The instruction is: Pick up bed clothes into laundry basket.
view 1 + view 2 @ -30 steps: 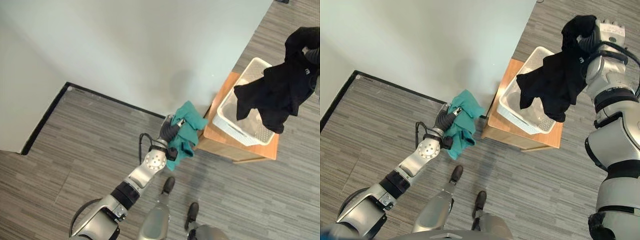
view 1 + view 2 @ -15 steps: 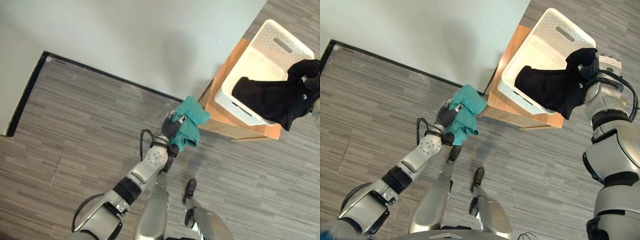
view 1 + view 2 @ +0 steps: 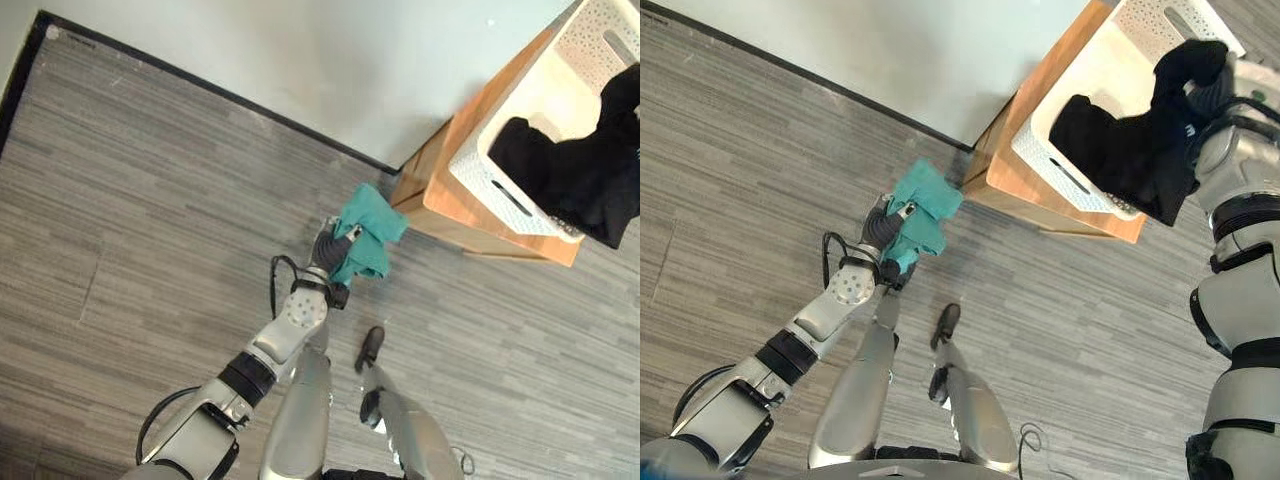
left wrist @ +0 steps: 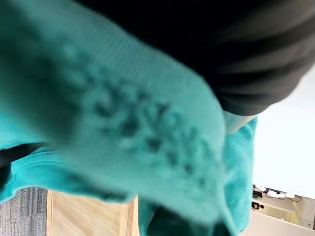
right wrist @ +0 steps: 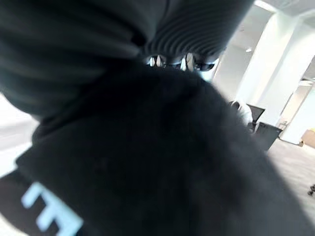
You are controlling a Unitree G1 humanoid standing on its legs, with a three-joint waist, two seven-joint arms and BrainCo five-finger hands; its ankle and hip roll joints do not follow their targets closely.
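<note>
- Teal cloth (image 3: 921, 212) is bunched in our left hand (image 3: 883, 228), whose fingers curl round it; it hangs above the floor (image 3: 760, 160), just short of the corner of the wooden stand (image 3: 1005, 170) that carries the laundry basket (image 3: 1080, 95).
- Black garment (image 3: 1135, 145) is gripped at its top by our right hand (image 3: 1218, 92), fingers closed on it; most of the fabric drapes over the basket's near rim, part inside and part hanging outside over the edge of the stand.
- The white perforated basket sits on top of the stand, and it is our landmark: the black piece is at it, the teal piece is beside and below it.
- We judge the drop of the black garment to be the step in hand, with the teal one waiting.
- Risk: if we let go now, the weight hanging outside the rim could drag the black garment off onto the floor.
- Risk: the teal cloth sits lower than the basket's rim, so swinging it across without lifting could snag it on the corner of the stand or nudge the basket.
</note>
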